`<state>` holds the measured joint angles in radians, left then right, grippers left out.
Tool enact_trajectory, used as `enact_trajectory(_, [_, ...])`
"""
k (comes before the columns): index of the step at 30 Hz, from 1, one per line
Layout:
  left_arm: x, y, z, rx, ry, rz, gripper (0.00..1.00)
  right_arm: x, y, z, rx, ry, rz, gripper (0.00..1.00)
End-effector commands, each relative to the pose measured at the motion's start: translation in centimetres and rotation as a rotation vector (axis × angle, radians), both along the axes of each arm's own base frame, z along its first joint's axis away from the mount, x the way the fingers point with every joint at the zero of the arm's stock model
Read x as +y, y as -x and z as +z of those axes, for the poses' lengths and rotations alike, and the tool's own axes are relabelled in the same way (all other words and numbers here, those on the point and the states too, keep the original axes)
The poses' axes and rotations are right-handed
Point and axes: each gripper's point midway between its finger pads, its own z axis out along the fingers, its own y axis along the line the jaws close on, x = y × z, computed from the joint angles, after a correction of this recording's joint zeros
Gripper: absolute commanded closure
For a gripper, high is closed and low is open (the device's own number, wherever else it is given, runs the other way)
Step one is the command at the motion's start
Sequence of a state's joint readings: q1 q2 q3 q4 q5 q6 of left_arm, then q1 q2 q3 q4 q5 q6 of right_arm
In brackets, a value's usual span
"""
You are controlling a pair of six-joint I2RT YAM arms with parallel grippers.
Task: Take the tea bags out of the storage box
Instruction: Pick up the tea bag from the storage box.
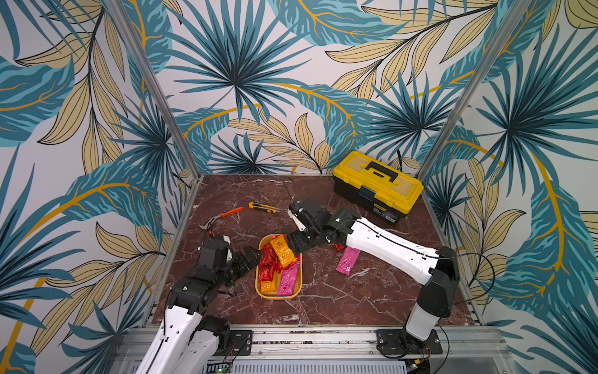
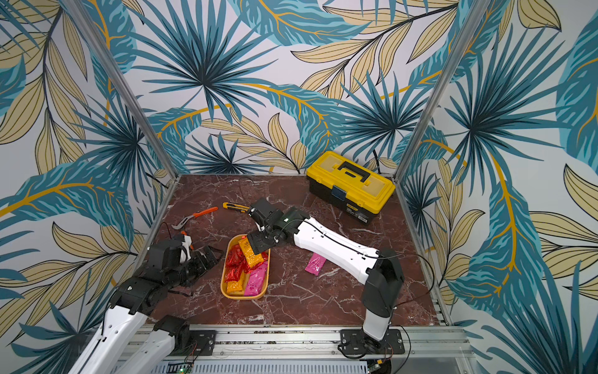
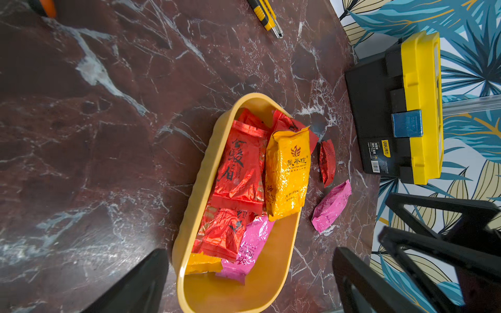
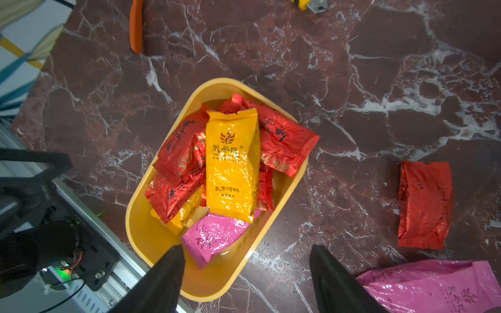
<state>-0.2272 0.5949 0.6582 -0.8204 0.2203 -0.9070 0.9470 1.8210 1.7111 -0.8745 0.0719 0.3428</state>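
Note:
The storage box [image 1: 279, 296] is a shallow mustard-yellow tray in the middle of the table. It holds tea bags: an orange one [image 4: 233, 162] on top, several red ones [image 1: 267, 262] and a pink one [image 4: 214, 235]. A pink tea bag [image 1: 348, 260] and a red one [image 4: 424, 204] lie on the table to its right. My right gripper [image 4: 245, 248] hangs open and empty above the box's far right rim, with one finger over the box and the other over the table. My left gripper [image 3: 249, 252] stands wide open at the box's left side, holding nothing.
A yellow-lidded black toolbox [image 1: 378, 186] stands at the back right. A yellow utility knife [image 1: 263, 207] and orange-handled pliers [image 1: 223, 215] lie behind the tray. Patterned walls and aluminium posts close in the table on three sides.

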Motion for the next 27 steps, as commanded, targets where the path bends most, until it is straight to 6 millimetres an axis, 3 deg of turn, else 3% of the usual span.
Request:
enact_trajectory(1, [0.9,1.2,-1.5,0.031,-0.012,0.036,0.00,-0.5,0.6,-2.3,0.005,0.134,0.028,0.21])
enact_trajectory(14, [1.0,2.3,-2.5,0.043,0.013,0.056,0.00,1.8,0.4,-5.8,-0.021,0.260,0.073,0.18])
enact_trajectory(27, [1.5,3.1,-2.9,0.048,0.020,0.087,0.00,3.2,-0.6,-7.2,-0.069,0.311,0.054,0.17])
